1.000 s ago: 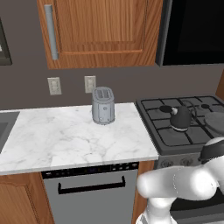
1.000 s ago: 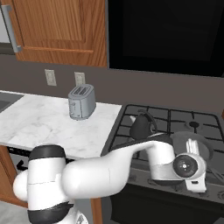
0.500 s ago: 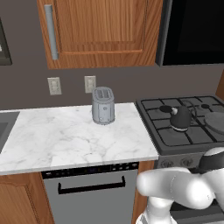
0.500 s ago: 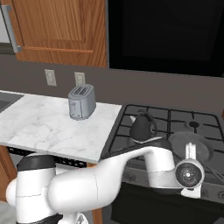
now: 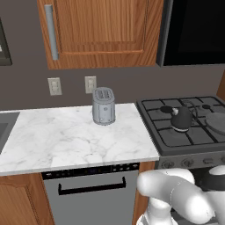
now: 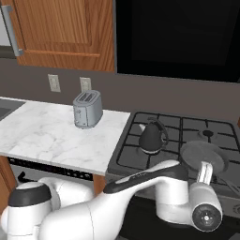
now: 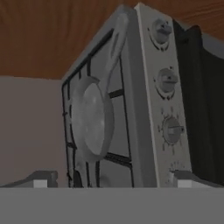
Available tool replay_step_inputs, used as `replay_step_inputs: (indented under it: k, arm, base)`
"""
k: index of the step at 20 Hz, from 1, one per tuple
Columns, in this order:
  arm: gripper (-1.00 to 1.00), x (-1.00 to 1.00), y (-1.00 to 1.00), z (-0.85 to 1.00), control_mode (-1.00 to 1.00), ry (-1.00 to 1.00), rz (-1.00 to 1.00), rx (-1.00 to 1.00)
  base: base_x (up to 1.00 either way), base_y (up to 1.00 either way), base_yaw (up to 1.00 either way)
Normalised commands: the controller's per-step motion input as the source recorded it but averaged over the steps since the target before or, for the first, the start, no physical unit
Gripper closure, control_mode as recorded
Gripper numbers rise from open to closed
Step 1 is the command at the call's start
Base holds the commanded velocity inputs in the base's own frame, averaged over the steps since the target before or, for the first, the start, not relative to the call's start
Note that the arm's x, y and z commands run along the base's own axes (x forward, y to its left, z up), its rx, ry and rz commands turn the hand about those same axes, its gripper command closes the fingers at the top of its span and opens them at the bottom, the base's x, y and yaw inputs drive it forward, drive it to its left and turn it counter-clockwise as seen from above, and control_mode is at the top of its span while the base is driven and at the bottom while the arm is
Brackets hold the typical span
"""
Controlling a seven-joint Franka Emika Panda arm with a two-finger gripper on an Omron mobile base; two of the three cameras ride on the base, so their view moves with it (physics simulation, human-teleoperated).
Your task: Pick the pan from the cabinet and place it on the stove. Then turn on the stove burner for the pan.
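The pan (image 6: 204, 157) lies already on the stove (image 6: 140, 159), on its front right grate, beside the small black kettle (image 6: 152, 137). The gripper (image 7: 111, 181) has its fingers spread wide and holds nothing; it sits low before the row of round ridged knobs (image 7: 171, 130). I judge it should line up squarely on the knob nearest the pan, then close and twist gently.

One pan (image 6: 205, 155), one kettle (image 6: 152, 137), one toaster (image 6: 87, 109), two wall outlets (image 5: 54, 86).
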Motion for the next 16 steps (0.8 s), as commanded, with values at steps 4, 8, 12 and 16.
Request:
replay_step_inputs:
  k: [4,8,12,16]
  arm:
    - [-1.00,-0.28,0.00,0.00,-1.00,-0.18,-0.09,0.27]
    - [-1.00,-0.28,0.00,0.00,-1.00,-0.14,-0.14,0.29]
    - [-1.00,-0.14,0.00,0.00,-1.00,-0.10,-0.16,0.29]
    - [-1.00,-0.03,0.00,0.00,-1.00,-0.07,-0.17,0.30]
  base:
    - [0.00,0.00,0.00]
    - [0.00,0.00,0.00]
    - [0.00,0.00,0.00]
    - [0.00,0.00,0.00]
